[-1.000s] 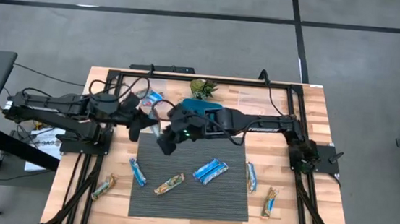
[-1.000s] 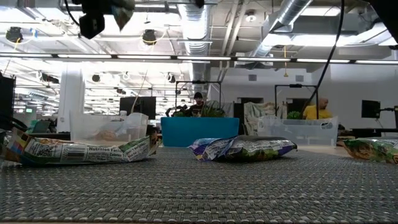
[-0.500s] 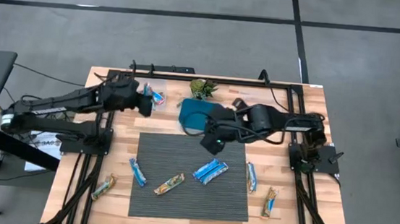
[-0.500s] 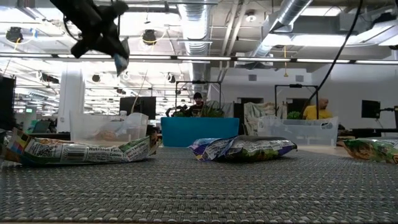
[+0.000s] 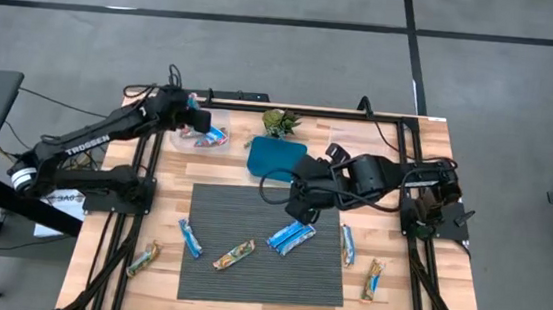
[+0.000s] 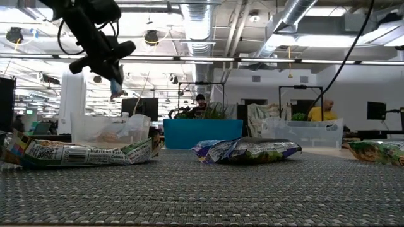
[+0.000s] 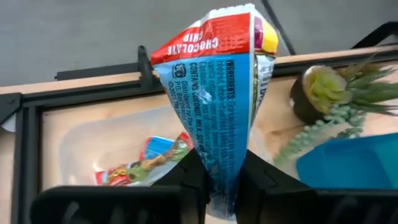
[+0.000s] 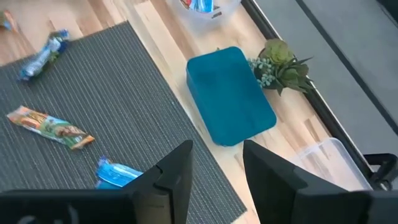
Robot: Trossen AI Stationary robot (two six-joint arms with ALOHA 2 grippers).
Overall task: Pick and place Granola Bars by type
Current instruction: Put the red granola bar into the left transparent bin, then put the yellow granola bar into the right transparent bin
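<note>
My left gripper (image 5: 192, 118) is over the clear tub (image 5: 204, 135) at the far left of the table, shut on a blue-wrapped granola bar (image 7: 219, 93). In the low view the bar (image 6: 115, 86) hangs under the gripper (image 6: 108, 62), above the tub (image 6: 110, 129). The tub holds other bars (image 7: 148, 163). My right gripper (image 5: 302, 209) hovers open over the grey mat's far right part, with blue bars (image 5: 291, 237) just nearer. On the mat also lie a blue bar (image 5: 190, 238) and a tan bar (image 5: 234, 255). My left gripper pinches one end of the blue-wrapped bar (image 7: 219, 177) between its two fingers. The fingers point down from above. The bar is lifted clear and hangs below them, its free end (image 6: 115, 94) above the tub.
A blue square dish (image 5: 274, 157) and a small green plant (image 5: 279, 122) sit at the far middle. More bars lie on the wood: blue (image 5: 348, 246) and tan (image 5: 373, 280) on the right, tan (image 5: 143, 258) on the near left. Another clear tub (image 8: 336, 157) stands right of the dish.
My left gripper has carried the blue bar from the mat's far edge toward the table's far-left corner, over the clear tub, and lowered it a little. My right gripper has drawn away from the middle toward the right, over the mat.
</note>
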